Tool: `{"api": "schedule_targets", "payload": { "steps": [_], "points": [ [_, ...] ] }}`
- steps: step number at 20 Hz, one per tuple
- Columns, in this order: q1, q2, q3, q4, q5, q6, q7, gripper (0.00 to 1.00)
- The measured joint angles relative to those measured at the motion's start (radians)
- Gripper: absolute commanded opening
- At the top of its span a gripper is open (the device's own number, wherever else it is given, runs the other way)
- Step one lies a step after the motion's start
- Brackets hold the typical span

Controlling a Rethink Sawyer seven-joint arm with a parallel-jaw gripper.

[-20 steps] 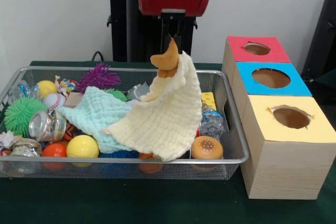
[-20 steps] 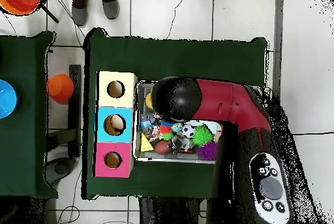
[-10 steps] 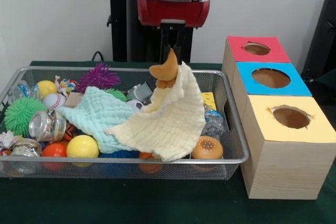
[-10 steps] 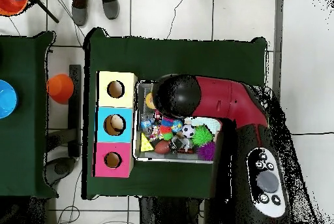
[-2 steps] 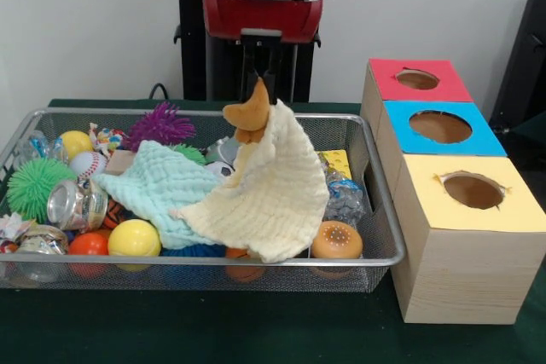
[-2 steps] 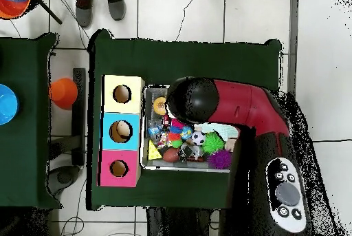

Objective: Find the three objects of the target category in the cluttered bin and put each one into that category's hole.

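Note:
My gripper (image 5: 259, 81) hangs over the front middle of the wire bin (image 5: 213, 259), shut on the top tip of a brown crescent-shaped toy (image 5: 249, 114). The toy is lifted clear of the pile. A cream cloth (image 5: 271, 193) hangs from the toy's right side and drapes down onto the clutter; whether the fingers pinch it too, I cannot tell. A mint cloth (image 5: 158, 183) lies beside it on the left. The red box (image 5: 388, 74), blue box (image 5: 401, 117) and yellow box (image 5: 426, 202) stand to the right, each with a hole. In the overhead view the arm (image 6: 227, 106) hides the gripper.
Around the cloths lie a purple spiky ball (image 5: 160, 125), a green spiky ball (image 5: 34, 185), a yellow ball (image 5: 134, 238), a crushed can (image 5: 75, 205), a bun toy (image 5: 335, 240) and a cheese wedge (image 5: 339, 162). The bin's right wall stands close to the boxes.
The gripper has shifted left in the front view, carrying the crescent toy and dragging the cream cloth's top with it. The rest of the bin is still.

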Motion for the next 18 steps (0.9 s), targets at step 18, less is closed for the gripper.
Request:
{"api": "schedule_targets", "payload": {
  "steps": [18],
  "points": [
    [0.005,0.002,-0.042,-0.01,0.027,-0.035,0.0,1.0]
  ]
}}
